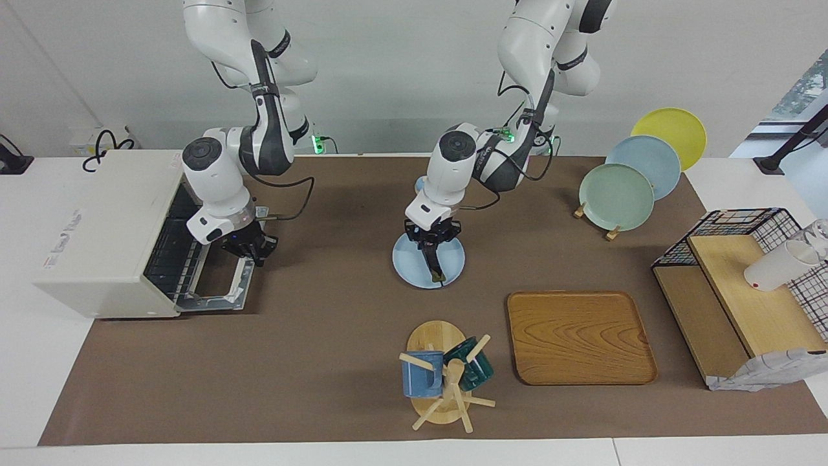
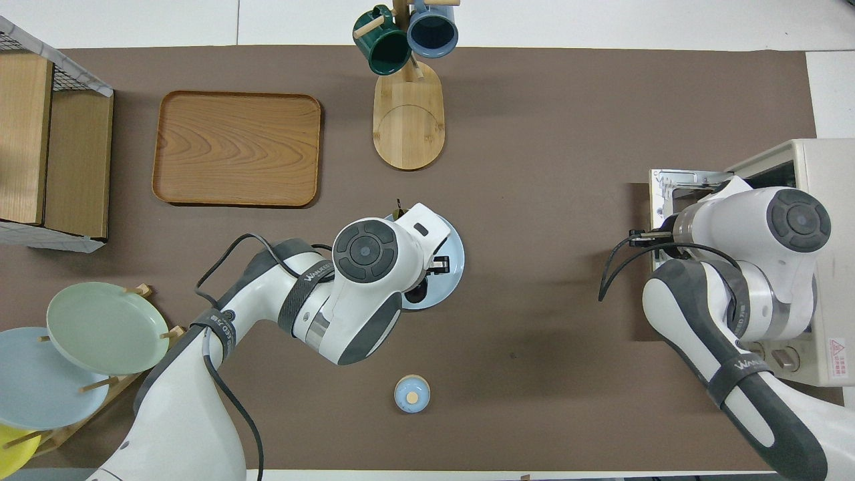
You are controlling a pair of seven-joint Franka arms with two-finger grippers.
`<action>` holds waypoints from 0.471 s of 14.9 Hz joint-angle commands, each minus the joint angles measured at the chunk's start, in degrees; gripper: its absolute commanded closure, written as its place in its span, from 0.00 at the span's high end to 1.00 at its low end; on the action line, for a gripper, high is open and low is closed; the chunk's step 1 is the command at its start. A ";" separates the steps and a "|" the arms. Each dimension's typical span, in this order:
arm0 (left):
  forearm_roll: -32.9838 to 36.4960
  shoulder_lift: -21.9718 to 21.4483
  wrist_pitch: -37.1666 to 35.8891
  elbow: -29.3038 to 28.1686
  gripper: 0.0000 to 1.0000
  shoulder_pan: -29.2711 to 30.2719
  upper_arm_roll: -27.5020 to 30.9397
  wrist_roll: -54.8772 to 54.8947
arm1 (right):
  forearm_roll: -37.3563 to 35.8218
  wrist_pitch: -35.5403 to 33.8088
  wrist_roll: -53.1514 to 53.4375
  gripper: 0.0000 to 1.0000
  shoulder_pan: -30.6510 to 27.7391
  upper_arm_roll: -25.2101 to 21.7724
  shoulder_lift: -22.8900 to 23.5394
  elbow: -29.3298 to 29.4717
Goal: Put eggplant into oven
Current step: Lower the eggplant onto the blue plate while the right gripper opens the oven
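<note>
The eggplant (image 1: 435, 265) hangs nearly level over the light blue plate (image 1: 407, 266), close to the plate. My left gripper (image 1: 431, 248) is shut around its middle. In the overhead view my left wrist covers the gripper, and only the eggplant's stem tip (image 2: 399, 212) pokes out past the plate's rim (image 2: 454, 262). The off-white oven (image 1: 97, 220) stands at the right arm's end of the table. Its door (image 1: 217, 288) is dropped almost flat, and my right gripper (image 1: 249, 248) is shut on the handle at the door's outer edge.
A mug rack (image 1: 440, 378) with two mugs and a wooden tray (image 1: 579, 336) lie farther from the robots than the plate. A wire basket (image 1: 737, 285) with wooden boards and a stand of plates (image 1: 618, 194) are at the left arm's end. A small blue lidded jar (image 2: 412, 393) sits nearer the robots.
</note>
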 commanded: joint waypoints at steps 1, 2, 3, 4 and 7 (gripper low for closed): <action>-1.04 -0.21 0.77 0.41 1.00 0.08 0.53 0.78 | 0.76 0.93 1.19 0.00 -0.20 -0.44 0.12 -1.20; -1.04 -0.30 0.07 1.29 1.00 0.17 0.70 0.87 | 1.37 1.19 1.62 0.00 0.24 -0.44 0.21 -1.20; -0.96 -0.65 -1.85 2.26 1.00 0.95 0.79 1.05 | 2.16 1.36 2.15 0.00 0.94 -0.44 0.65 -1.20; -0.61 -1.00 -4.83 3.92 1.00 2.61 0.71 2.00 | 2.60 1.54 2.50 0.00 1.47 -0.44 0.82 -1.20; -0.69 -1.09 -17.91 12.26 1.00 7.45 0.71 8.85 | 3.13 1.54 2.68 0.00 1.82 -0.35 0.91 -0.94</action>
